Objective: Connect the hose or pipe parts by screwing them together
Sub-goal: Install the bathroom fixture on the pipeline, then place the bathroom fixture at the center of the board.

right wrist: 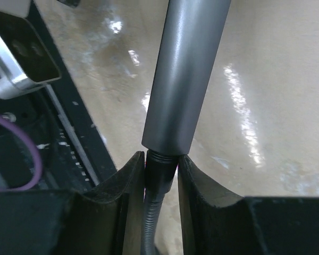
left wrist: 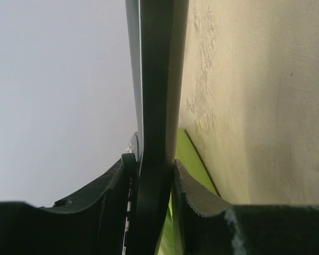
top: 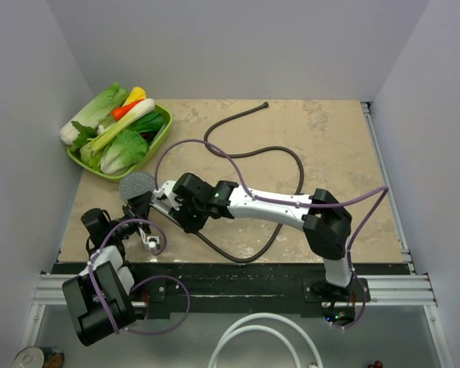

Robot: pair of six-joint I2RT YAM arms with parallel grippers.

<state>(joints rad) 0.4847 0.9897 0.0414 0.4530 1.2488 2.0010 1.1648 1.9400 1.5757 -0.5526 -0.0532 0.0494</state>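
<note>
The grey shower-head disc (top: 136, 184) is held flat over the table's left front. In the left wrist view its dark body (left wrist: 157, 79) runs up between the fingers of my left gripper (left wrist: 153, 167), which is shut on it. The dark-brown hose (top: 254, 150) loops across the table's middle and comes back to the disc. In the right wrist view my right gripper (right wrist: 162, 162) is shut on the hose's black end nut (right wrist: 160, 172). The nut sits against the threaded end of the shower head's grey handle tube (right wrist: 186, 74), and the ribbed hose (right wrist: 151, 223) runs down from it.
A green tray (top: 162, 126) of vegetables sits at the back left, just beyond the disc; its rim (left wrist: 194, 159) shows in the left wrist view. White walls close in the table on three sides. A thick white tube (top: 253, 337) and a can (top: 38, 356) lie below the front rail.
</note>
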